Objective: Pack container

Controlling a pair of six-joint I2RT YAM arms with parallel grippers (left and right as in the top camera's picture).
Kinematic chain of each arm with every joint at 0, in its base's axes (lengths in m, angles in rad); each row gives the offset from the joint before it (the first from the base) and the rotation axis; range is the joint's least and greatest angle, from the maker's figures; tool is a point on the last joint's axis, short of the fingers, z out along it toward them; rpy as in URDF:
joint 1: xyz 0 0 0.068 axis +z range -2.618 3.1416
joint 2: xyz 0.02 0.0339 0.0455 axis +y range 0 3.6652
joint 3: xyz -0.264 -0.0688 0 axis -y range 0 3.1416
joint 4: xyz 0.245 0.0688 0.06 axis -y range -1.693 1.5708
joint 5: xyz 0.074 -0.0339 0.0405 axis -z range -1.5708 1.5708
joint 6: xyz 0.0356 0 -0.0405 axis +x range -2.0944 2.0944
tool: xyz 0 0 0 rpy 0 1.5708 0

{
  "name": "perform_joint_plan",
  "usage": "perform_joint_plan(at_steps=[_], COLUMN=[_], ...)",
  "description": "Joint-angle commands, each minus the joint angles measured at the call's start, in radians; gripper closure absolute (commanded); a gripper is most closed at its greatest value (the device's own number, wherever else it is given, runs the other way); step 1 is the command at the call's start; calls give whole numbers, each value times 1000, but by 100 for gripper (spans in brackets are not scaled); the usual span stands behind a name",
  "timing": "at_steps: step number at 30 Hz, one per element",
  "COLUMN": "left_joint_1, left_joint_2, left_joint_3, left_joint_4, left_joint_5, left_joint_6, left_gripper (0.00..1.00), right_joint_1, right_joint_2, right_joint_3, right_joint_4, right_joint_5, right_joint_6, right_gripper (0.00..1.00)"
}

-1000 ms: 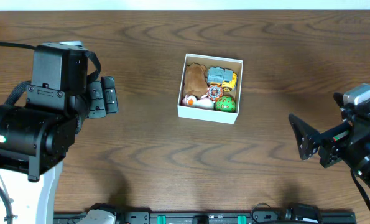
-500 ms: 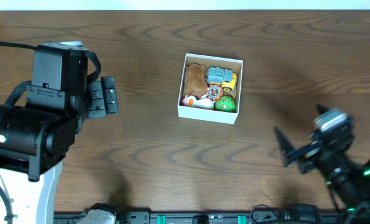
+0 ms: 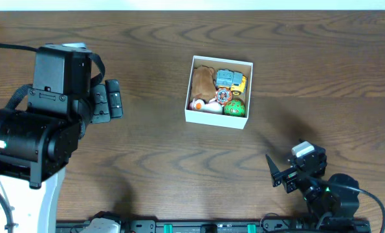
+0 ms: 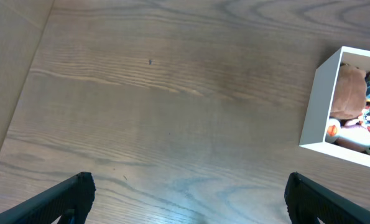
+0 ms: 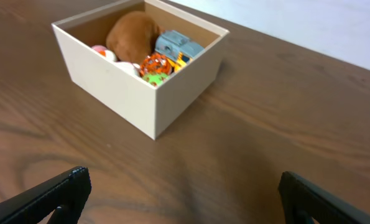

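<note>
Right tool point(image 5: 185, 182) drawn back, wide, left tool point(image 4: 188, 184) wide, container point(image 3: 215, 120) full of small toys point(image 3: 205, 81)

No legible text, labels or numbers anywhere.

I operate at a robotics lab bench. Evidence: the left arm point(image 3: 37, 129) and right arm point(image 3: 321, 194) stand at one wood-grain table point(image 3: 179, 168), an equipment rail point(image 3: 211, 227) lines its near edge, and the container point(image 3: 215, 119) holds small toys.
</note>
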Motion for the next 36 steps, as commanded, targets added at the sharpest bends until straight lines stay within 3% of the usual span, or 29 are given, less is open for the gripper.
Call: perform_joint_plan(at_steps=[1,36], left_joint_1=[4,4], left_joint_2=[1,2], left_joint_3=[-2,-2], left_joint_4=[-2,-2], left_joint_5=[-16,-16], left_joint_6=[-5,-5], left_gripper=[2,2], right_joint_1=[9,9], right_joint_2=[-80,-77], right_joint_3=[-56,-118], right_joint_4=[7,34], right_joint_5=[62,84], right_joint_6=[27,27], right_gripper=[1,1])
